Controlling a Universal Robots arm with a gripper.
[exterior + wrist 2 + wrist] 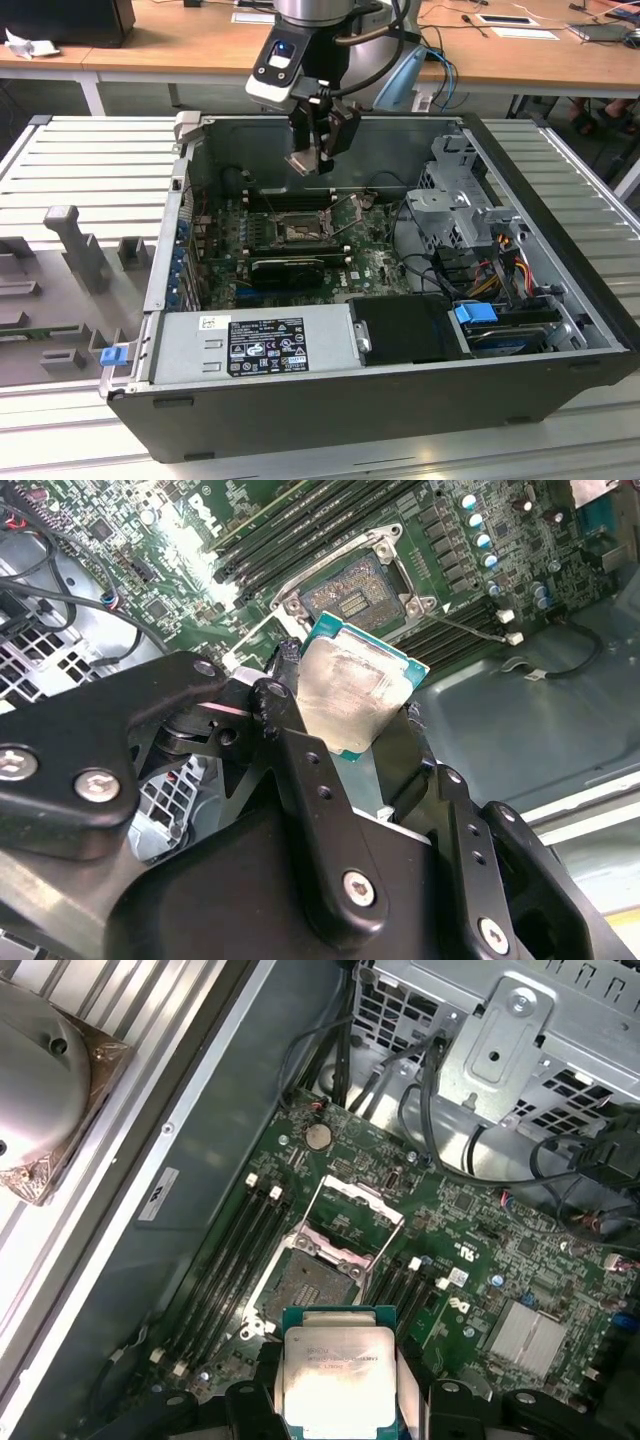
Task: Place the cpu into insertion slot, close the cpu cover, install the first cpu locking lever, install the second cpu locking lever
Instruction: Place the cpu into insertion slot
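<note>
Gripper (345,715) was clamped on the cpu (352,685), pinching it by two opposite edges, up over the open case (330,420). Down on the green board (480,1260) the slot (310,1285) lay bare, and the cover (356,1208) stood flipped up right beside it.

black end effector (350,692), silver screws (360,887)

Dull silvery metal cpu (338,1365), matt black claw (350,705), glossy green circuit board (440,1210), grey metal case (400,150)
</note>
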